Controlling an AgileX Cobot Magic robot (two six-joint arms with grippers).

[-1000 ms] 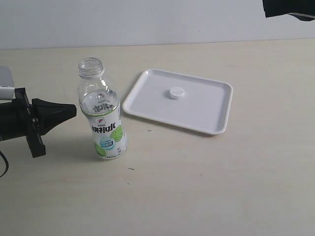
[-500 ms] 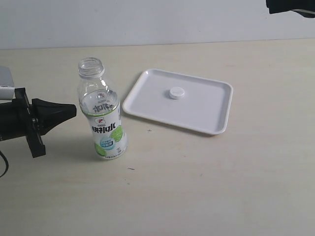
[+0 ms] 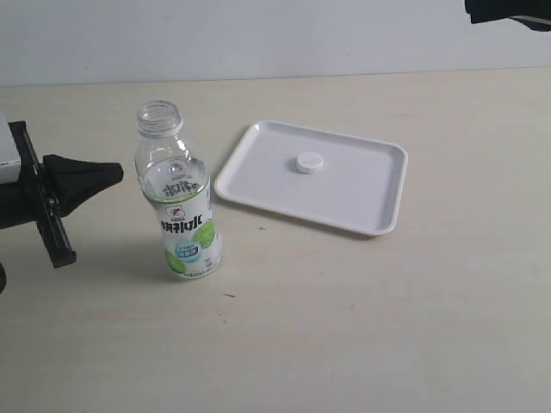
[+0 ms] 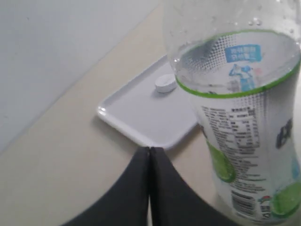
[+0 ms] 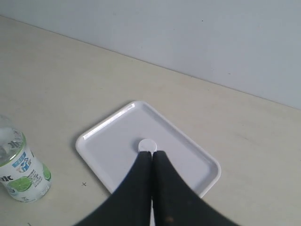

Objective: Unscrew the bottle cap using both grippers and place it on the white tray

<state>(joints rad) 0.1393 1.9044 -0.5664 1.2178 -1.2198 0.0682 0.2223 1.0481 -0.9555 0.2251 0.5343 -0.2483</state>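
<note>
Your bottle cap (image 3: pixel 308 162) lies flat on the white tray (image 3: pixel 362 206), near the middle, and nothing touches it. The bottle (image 3: pixel 176 206) stands upright on the table (image 3: pixel 344 327), near the tray but apart from it, and its neck is open at the top. Your left gripper (image 3: pixel 114 174) sits low beside the bottle, pointing at it but not touching it. Its two fingers are pressed together and hold nothing. Your right gripper (image 5: pixel 151 154) is up above the table, well apart from the tray. Its fingers are pressed together too, with nothing between them.
</note>
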